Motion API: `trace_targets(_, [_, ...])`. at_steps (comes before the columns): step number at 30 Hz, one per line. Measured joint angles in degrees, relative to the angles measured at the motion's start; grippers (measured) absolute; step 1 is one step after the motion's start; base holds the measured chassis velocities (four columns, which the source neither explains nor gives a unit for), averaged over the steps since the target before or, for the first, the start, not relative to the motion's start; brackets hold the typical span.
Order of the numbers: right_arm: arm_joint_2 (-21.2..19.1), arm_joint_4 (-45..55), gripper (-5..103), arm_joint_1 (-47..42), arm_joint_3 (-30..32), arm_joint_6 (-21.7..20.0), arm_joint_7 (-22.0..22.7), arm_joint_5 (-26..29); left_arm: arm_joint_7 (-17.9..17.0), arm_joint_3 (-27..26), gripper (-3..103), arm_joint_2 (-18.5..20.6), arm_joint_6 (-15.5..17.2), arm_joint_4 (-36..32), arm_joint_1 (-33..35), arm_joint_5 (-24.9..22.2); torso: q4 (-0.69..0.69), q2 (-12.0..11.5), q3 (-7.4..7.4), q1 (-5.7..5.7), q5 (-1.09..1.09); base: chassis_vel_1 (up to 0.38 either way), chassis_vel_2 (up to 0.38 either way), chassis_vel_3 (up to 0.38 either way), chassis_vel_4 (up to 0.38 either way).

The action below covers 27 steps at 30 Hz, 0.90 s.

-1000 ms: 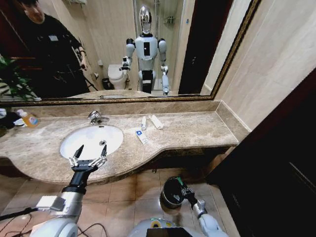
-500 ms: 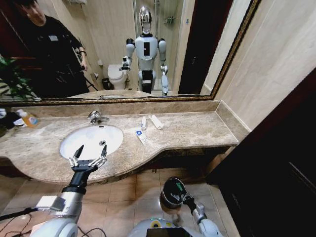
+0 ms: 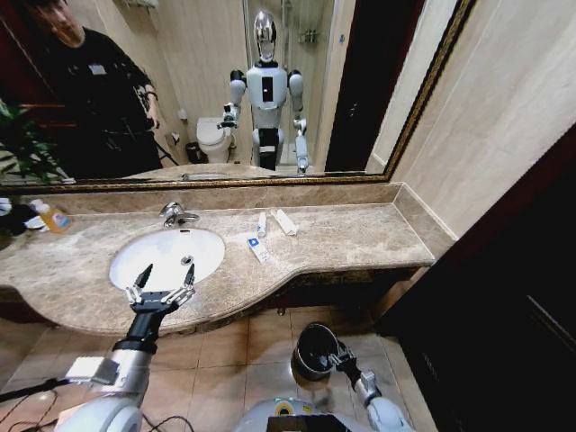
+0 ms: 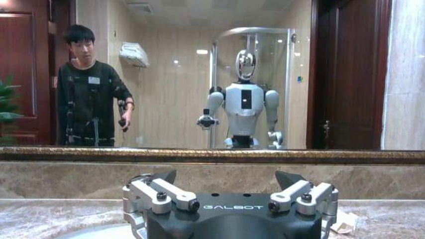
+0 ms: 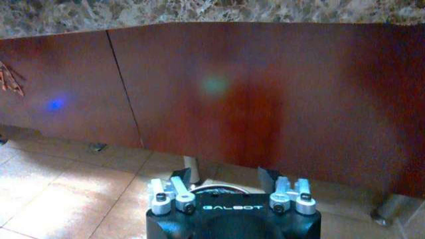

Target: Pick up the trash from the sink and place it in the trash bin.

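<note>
The white oval sink [image 3: 153,252] sits in the beige marble countertop, and I see nothing in it but the drain. Two white tubes [image 3: 262,223] [image 3: 285,221] and a blue-marked packet [image 3: 258,248] lie on the counter beside the basin. My left gripper [image 3: 160,287] hovers open over the sink's front rim, empty; the left wrist view has it [image 4: 226,177] facing the mirror, with a white packet [image 4: 342,224] beside it. The black trash bin [image 3: 310,351] stands on the floor. At the bin's rim [image 5: 212,187] my right gripper [image 3: 342,360] [image 5: 224,177] is open and holds nothing.
A chrome faucet [image 3: 175,214] stands behind the basin. An orange-labelled bottle [image 3: 54,218] is at the counter's far left. The wooden cabinet front [image 5: 265,99] is close ahead of the right gripper. A tall dark door fills the right side.
My right gripper has drawn back a little from over the bin toward me. The left arm has not moved.
</note>
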Motion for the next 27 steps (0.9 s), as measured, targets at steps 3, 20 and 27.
trace_targets(3, [-0.04, 0.39, 77, -0.42, 0.04, 0.00, -0.01, -0.06, 0.00, 0.00, 100, 0.00, 0.00, 0.00, 0.00, 0.00, 0.00, 0.00, 0.00, 0.00, 0.01, 0.000, 0.000, 0.000, 0.000])
trace_targets(20, [-0.20, 3.04, 100, -2.08, 0.13, 0.45, -0.05, -0.24, 0.00, 0.00, 100, 0.00, 0.00, 0.00, 0.00, 0.00, 0.00, 0.00, 0.00, 0.00, 0.00, 0.000, 0.000, 0.000, 0.000])
trace_targets(27, [-0.51, 3.03, 100, -2.00, 0.20, 0.51, -0.09, -0.22, 0.00, 0.00, 100, 0.00, 0.00, 0.00, 0.00, 0.00, 0.00, 0.00, 0.00, 0.00, 0.00, 0.000, 0.000, 0.000, 0.000])
